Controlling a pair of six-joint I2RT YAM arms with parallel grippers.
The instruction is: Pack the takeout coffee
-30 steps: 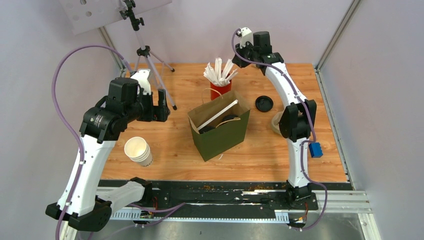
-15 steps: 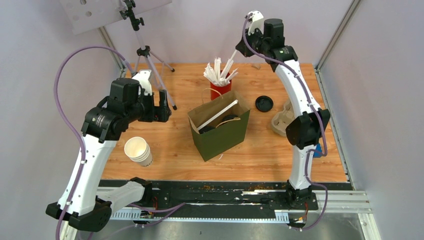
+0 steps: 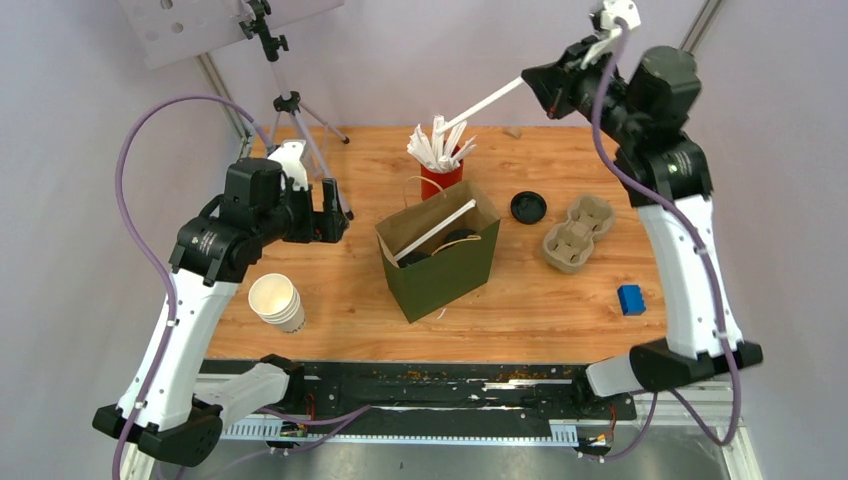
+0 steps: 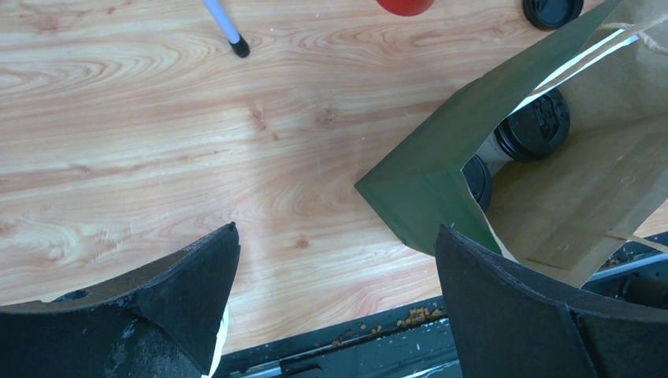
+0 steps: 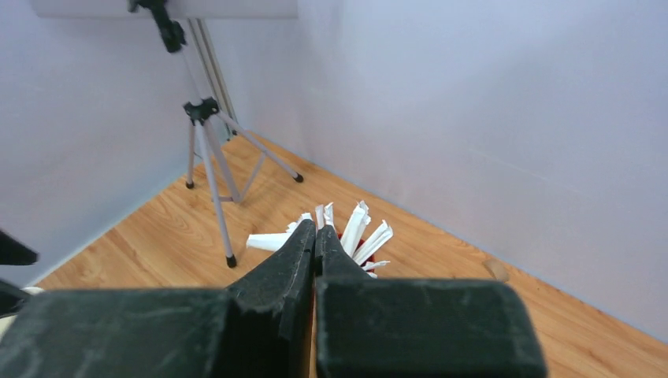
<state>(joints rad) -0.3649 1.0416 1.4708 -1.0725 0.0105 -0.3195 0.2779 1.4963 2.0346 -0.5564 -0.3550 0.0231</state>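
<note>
The takeout coffee (image 4: 538, 124), a white cup with a black lid, stands inside the open green paper bag (image 3: 445, 272); its lid (image 3: 461, 239) shows from above. A white stick (image 3: 436, 231) leans in the bag too. My left gripper (image 3: 331, 209) hovers left of the bag (image 4: 421, 177), open (image 4: 335, 232) with only table between its fingers. My right gripper (image 3: 538, 84) is raised high at the back, shut (image 5: 315, 229) on one white stick (image 3: 485, 103). That stick slants down toward the red cup of sticks (image 3: 441, 181).
A stack of white paper cups (image 3: 277, 300) sits front left. A loose black lid (image 3: 528, 207), a cardboard cup carrier (image 3: 577, 232) and a small blue block (image 3: 630, 299) lie right of the bag. A tripod (image 3: 294, 118) stands at the back left.
My right arm has risen and swung to the right, drawing a white stick up out of the red cup. The left arm has stayed where it was.
</note>
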